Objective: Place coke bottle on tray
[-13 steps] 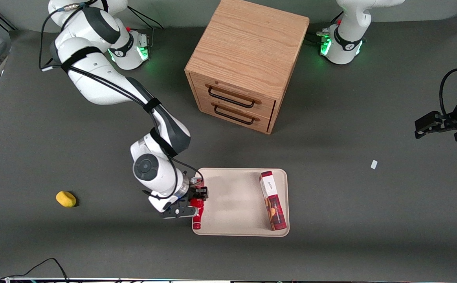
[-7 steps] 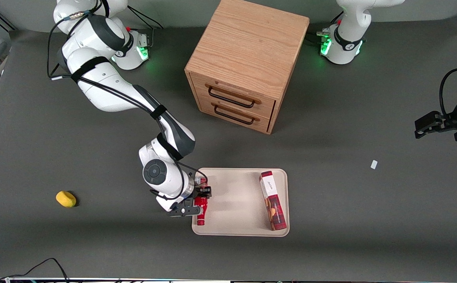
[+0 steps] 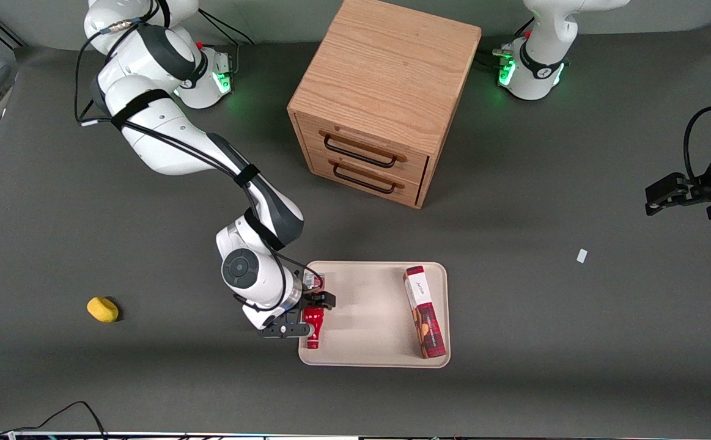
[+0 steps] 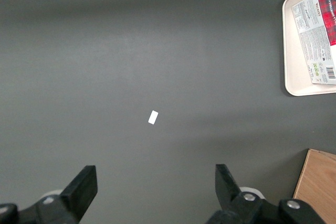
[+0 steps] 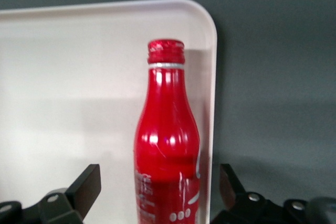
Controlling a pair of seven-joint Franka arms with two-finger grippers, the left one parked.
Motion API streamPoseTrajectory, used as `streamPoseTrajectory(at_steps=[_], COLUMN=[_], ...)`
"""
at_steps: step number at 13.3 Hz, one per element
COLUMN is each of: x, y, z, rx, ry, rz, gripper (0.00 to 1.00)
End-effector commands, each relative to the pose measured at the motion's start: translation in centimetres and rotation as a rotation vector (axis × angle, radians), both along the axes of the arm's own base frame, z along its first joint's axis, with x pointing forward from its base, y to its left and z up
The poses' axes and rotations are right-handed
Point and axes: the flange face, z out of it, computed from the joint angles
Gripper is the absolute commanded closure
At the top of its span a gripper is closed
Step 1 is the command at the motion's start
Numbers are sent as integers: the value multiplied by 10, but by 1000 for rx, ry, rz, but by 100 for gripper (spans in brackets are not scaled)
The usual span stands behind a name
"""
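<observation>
The coke bottle (image 3: 313,327) lies flat on the cream tray (image 3: 367,318) in the front view, along the tray's short rim at the working arm's end. Its red cap points to six o'clock, toward the camera. The right arm's gripper (image 3: 312,315) sits low over the bottle's base end, its two black fingers spread apart with one on each side of the bottle, neither clamping it. A red-and-white box (image 3: 424,311) lies on the same tray at three o'clock from the bottle, by the rim at the parked arm's end and well apart from it. The wooden drawer cabinet (image 3: 386,98) stands at about twelve o'clock from the tray, with its two drawer fronts facing the camera. A small yellow object (image 3: 103,309) rests on the dark table at nine o'clock from the gripper, and a white scrap (image 3: 582,255) lies at about two o'clock from the tray. In the left wrist view, a corner of the tray (image 4: 291,51) shows with the box (image 4: 317,35) on it, along with the scrap (image 4: 153,117) and an edge of the cabinet (image 4: 317,187). In the right wrist view, the bottle (image 5: 168,145) lies inside the tray (image 5: 79,77), just beside its rim and near a rounded corner. Gaps separate the bottle from the fingers of the gripper (image 5: 158,177).
</observation>
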Motion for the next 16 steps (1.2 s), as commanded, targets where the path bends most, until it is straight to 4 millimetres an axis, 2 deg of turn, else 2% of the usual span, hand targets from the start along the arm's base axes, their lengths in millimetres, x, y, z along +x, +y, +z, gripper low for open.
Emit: streamPoseTrajectory(at_steps=[1, 4, 6, 8, 9, 10, 11, 13, 14, 16], x=[2, 0, -6, -19, -31, -48, -66, -101, -114, -134], y=[-13, -75, -120, -178, -215, -252, -281, -315, -333, -355], z=[48, 119, 164, 219, 252, 277, 292, 325, 343, 372], rx=[-12, -80, -165, -183, -145, -125, -129, -146, -148, -149], ry=[-33, -29, -25, -7, -9, -12, 5, 46, 59, 69], rz=[-24, -62, -22, 16, 3, 3, 19, 20, -7, -42], gripper=[0, 0, 0, 0, 0, 0, 0, 0, 0, 0])
